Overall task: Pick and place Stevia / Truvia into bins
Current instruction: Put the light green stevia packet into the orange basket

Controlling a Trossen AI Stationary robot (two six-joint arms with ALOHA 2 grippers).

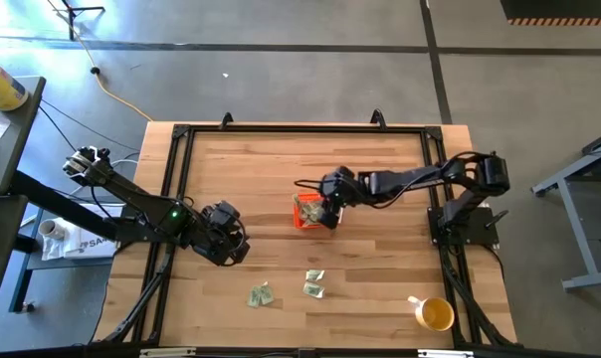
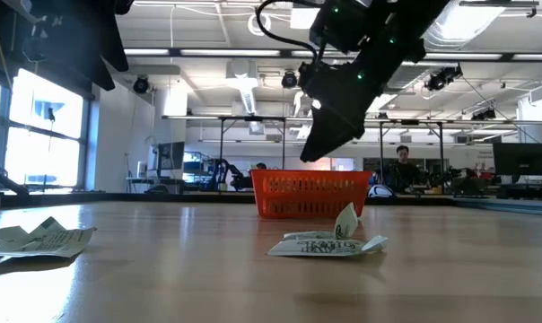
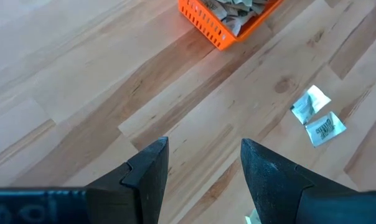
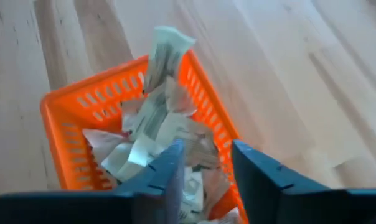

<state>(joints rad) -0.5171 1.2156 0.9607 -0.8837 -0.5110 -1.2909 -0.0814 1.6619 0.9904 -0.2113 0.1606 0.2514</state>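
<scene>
Packets (image 4: 152, 124) fill the orange bin (image 4: 63, 106), one falling from the right gripper (image 4: 203, 163), whose jaws are parted and hold nothing; better to release low over the middle. Left gripper (image 3: 203, 165) waits open near loose packets (image 1: 313, 282)

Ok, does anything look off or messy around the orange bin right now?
One sweetener packet stands up over the far wall of the orange bin, half out, rather than lying flat with the pile inside. The right gripper hovers just above the bin with its jaws parted. Loose packets lie crumpled on the table.
</scene>
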